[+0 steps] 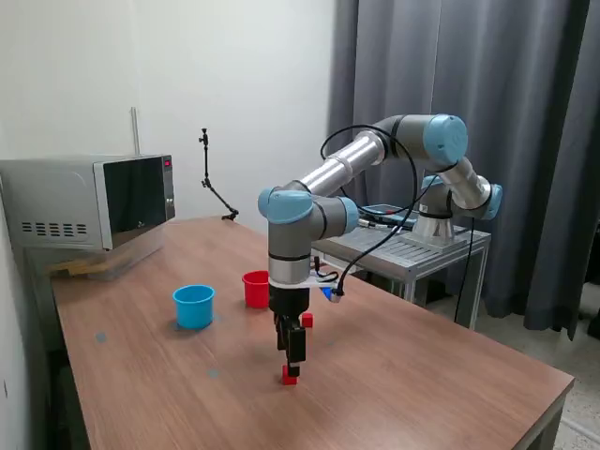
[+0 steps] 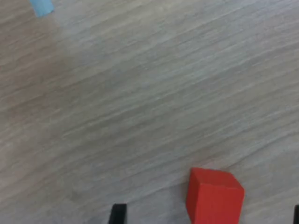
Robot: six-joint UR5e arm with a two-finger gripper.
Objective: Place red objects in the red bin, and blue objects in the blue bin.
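Observation:
My gripper points straight down over a small red cube that rests on the wooden table. In the wrist view the same red cube lies between my gripper's two dark fingertips, which stand wide apart and clear of it, so the gripper is open. A second red cube sits just behind the arm. A dark blue cube is partly hidden by the wrist. The red bin and the light-blue bin stand upright toward the exterior view's left of the gripper.
A microwave stands at the table's far corner on the exterior view's left. The arm's base sits on a metal stand behind the table. Small pale blue dots mark the tabletop. The table's front edge runs close on the exterior view's right.

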